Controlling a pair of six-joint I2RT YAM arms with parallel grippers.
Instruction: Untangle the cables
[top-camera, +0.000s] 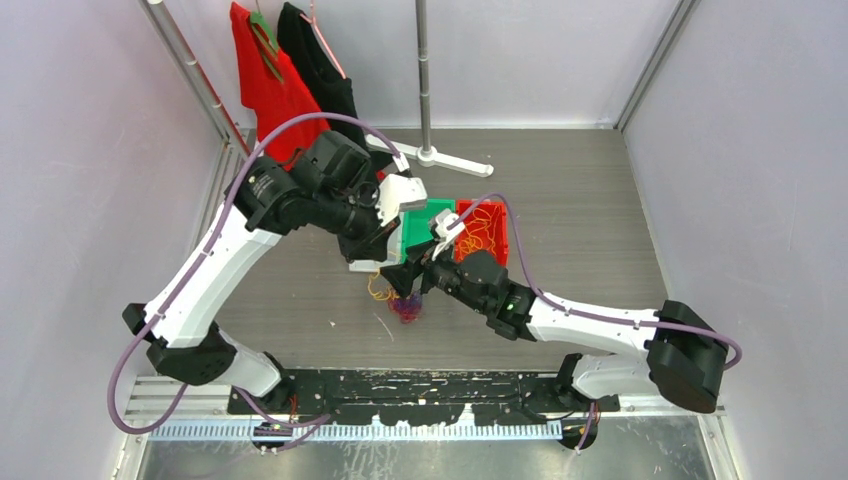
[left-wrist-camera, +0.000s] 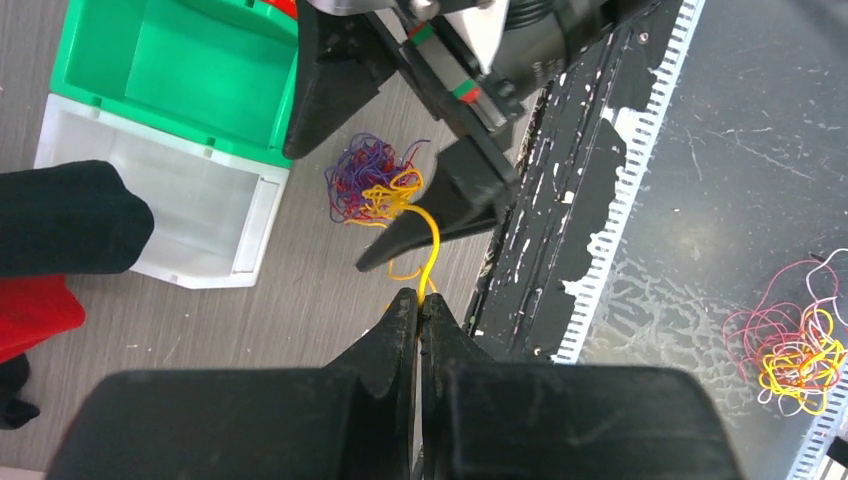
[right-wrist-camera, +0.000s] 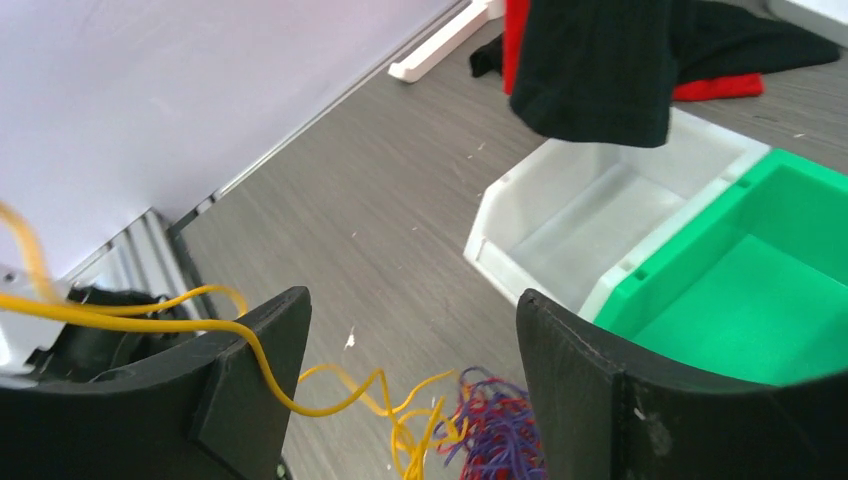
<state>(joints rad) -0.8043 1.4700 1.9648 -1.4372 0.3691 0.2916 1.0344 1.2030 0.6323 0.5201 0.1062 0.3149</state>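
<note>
Out in the middle of the table (top-camera: 600, 230), we've got the left arm (top-camera: 215, 270) and the right arm (top-camera: 590, 325) leaning in nose to nose. At 2 to 3 o'clock from where they meet sit the green bin (left-wrist-camera: 200, 60) and the red bin (top-camera: 503, 225), with the white bin (left-wrist-camera: 150, 190) butted up against the green one.

On the tabletop, right under the meeting point, lies the wad (left-wrist-camera: 360, 185). It's mostly purple and red loops with some yellow knotted in. The right gripper (right-wrist-camera: 410, 300) hangs over it with its jaws spread wide, one each side of the wad, gripping nothing. A yellow strand just drapes across one finger.

The left gripper (left-wrist-camera: 420, 300) is pinched fully closed on the yellow cable (left-wrist-camera: 432, 245). That cable runs from the fingertips toward 11 o'clock in the left wrist view, straight into the wad.

Handling-wise, we reckon this stuff is featherlight, floppy and a bit springy. That means the whole wad will probably just ride along if only one strand gets pulled. We'd take the purple-red bulk low down, near the table, to pin it, and keep the yellow held close to where it leaves the knot. Thin, smooth wire like this could easily slip out of a pinch.
</note>
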